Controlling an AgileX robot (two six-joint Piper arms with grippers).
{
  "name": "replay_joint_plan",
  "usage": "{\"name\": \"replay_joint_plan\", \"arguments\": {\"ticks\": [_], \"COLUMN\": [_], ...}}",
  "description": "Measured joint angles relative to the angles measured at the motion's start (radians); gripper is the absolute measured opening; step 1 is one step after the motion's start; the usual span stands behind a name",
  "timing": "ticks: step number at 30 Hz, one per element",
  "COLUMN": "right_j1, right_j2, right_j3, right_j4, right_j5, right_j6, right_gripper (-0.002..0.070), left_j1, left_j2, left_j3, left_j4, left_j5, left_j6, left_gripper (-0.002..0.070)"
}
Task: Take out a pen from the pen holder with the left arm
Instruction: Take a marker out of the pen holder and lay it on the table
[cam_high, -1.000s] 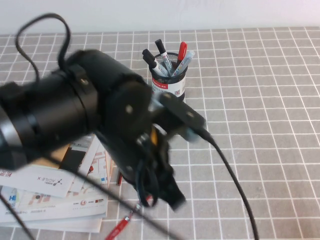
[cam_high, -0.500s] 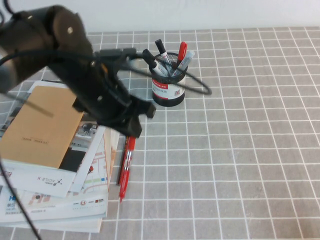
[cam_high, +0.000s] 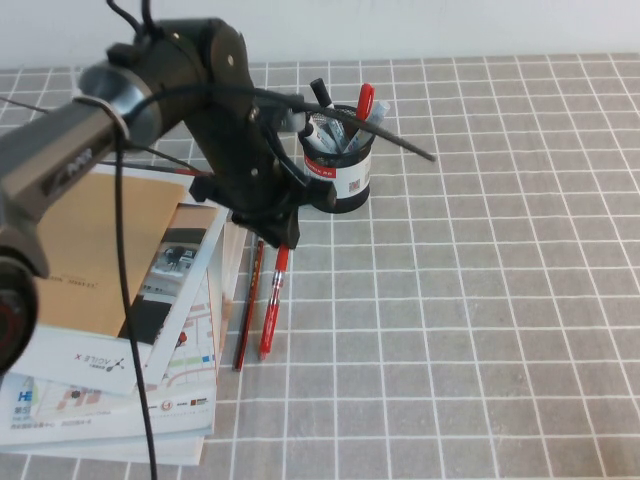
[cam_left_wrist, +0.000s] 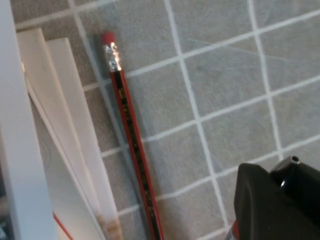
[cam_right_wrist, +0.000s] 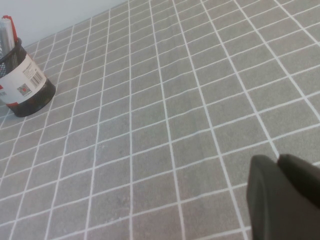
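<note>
Left gripper (cam_high: 272, 228): fingers (cam_left_wrist: 270, 200) nearly closed on the upper end of the red pen (cam_high: 272, 305), low over the tabletop (cam_high: 480, 300), just beside the pen holder (cam_high: 340, 175).

Judgement: the pen is out of the holder and is held low for laying down alongside the pencil (cam_high: 248, 300) and the paper stack (cam_high: 150, 330).

Pen's long axis runs from the holder toward the robot, tip nearest the robot, almost parallel to the pencil.

Right gripper (cam_right_wrist: 278, 165): fingers (cam_right_wrist: 265, 200) together, empty, over the tabletop well apart from the holder.

AgileX logo on booklet (cam_high: 95, 360), holder (cam_high: 350, 188) lbl illegible
</note>
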Motion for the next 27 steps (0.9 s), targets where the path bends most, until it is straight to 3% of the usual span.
{"name": "replay_joint_plan", "arguments": {"ticks": [11, 27], "right_j1": [0.000, 0.000], "right_j2": [0.000, 0.000], "right_j3": [0.000, 0.000], "right_j4": [0.002, 0.002], "right_j5": [0.000, 0.000], "right_j6": [0.000, 0.000], "right_gripper": [-0.0013, -0.0013], "left_j1": [0.076, 0.077], "left_j2": [0.083, 0.118], "left_j3": [-0.009, -0.013], "left_j4": [-0.021, -0.105], "left_j5": [0.002, -0.060], "left_j6": [-0.037, -0.043], "left_gripper": [0.0063, 0.0063]}}
